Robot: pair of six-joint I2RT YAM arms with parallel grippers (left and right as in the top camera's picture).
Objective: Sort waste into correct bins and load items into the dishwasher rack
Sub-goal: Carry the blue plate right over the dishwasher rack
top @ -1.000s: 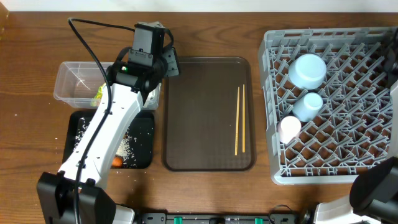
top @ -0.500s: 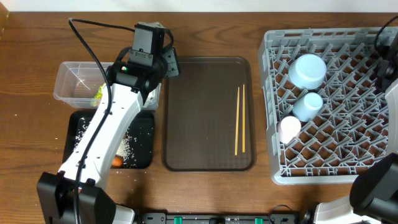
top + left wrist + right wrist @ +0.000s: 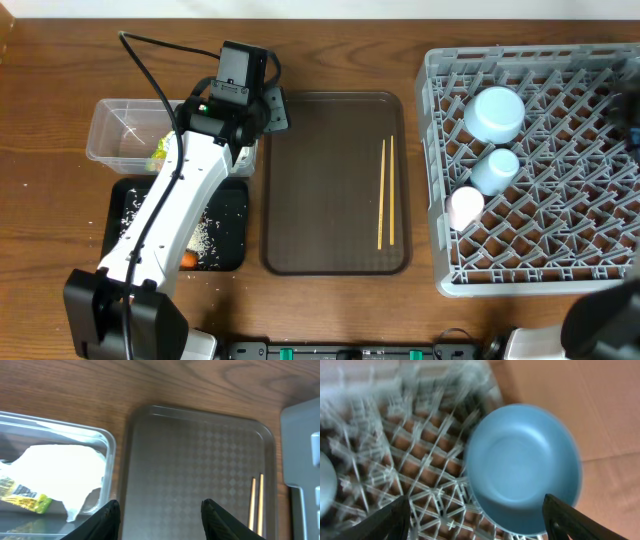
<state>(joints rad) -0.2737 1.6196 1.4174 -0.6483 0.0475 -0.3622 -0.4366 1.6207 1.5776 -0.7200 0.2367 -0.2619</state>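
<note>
My left gripper (image 3: 162, 520) hangs open and empty over the far-left corner of the brown tray (image 3: 195, 460). Beside it the clear tub (image 3: 107, 447) holds white paper (image 3: 55, 475) and a yellow-green wrapper (image 3: 25, 497). The chopsticks (image 3: 386, 190) lie on the tray's right side. My right gripper (image 3: 477, 520) is open wide above the grey rack (image 3: 395, 460). The blue round plate (image 3: 522, 467) leans at the rack's outer edge, free of both fingers and blurred. The light-blue bowl (image 3: 497, 112), light-blue cup (image 3: 494, 170) and white-pink cup (image 3: 465, 207) sit in the rack (image 3: 560, 240).
The black tray (image 3: 232, 215), below the clear tub (image 3: 115, 130), holds white crumbs and an orange piece (image 3: 189, 261). The left arm (image 3: 170, 210) stretches across both bins. The brown tray (image 3: 320, 180) lies between the bins and the rack.
My right gripper went from shut to open, leaving the plate against the rack's edge, and that arm has slid partly out of the overhead view. The left arm barely shifted.
</note>
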